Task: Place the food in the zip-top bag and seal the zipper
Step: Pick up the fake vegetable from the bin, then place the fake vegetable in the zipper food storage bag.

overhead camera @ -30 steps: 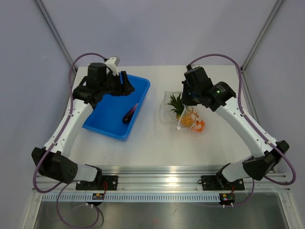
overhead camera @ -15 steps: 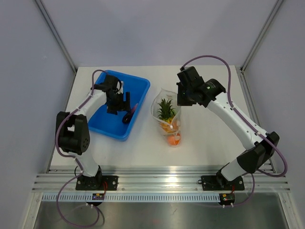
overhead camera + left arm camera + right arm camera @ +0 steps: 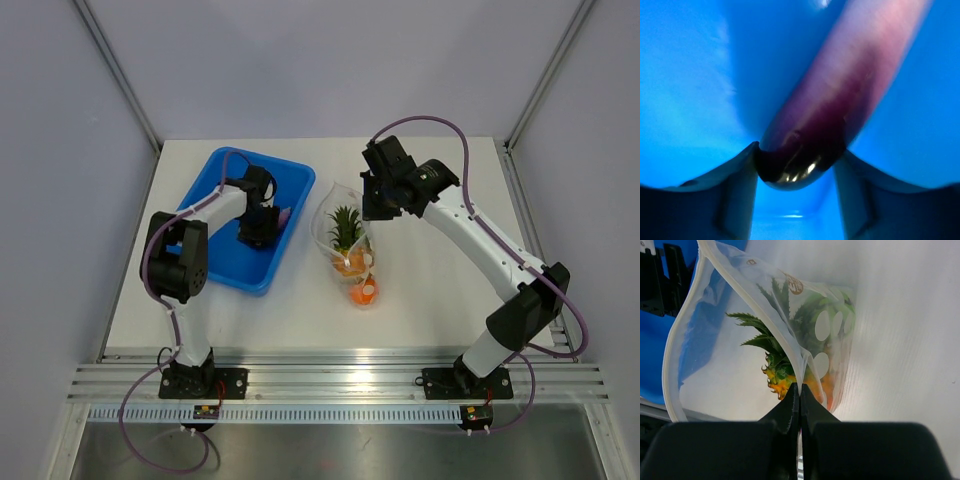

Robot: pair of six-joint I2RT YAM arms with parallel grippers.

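Observation:
The clear dotted zip-top bag (image 3: 338, 215) stands on the table with its mouth open toward the tray. The pineapple (image 3: 346, 228) and an orange ball (image 3: 362, 291) are inside it. My right gripper (image 3: 372, 203) is shut on the bag's upper edge (image 3: 800, 371). The pale zipper strip (image 3: 682, 322) curves round the open mouth, and the pineapple (image 3: 782, 371) shows through the plastic. My left gripper (image 3: 258, 226) is down in the blue tray (image 3: 222, 190). Its fingers (image 3: 735, 192) close on the dark end of the purple eggplant (image 3: 840, 100). I cannot make out the green ball.
The blue tray sits left of centre, its right wall close to the bag's mouth. White tabletop (image 3: 440, 280) lies round the bag. Grey walls and frame posts bound the back and sides, and a metal rail (image 3: 340, 385) runs along the near edge.
My left gripper has come down and right inside the tray and closed round the eggplant's end. My right gripper has shifted slightly left, still holding the bag's edge; the bag stands more upright.

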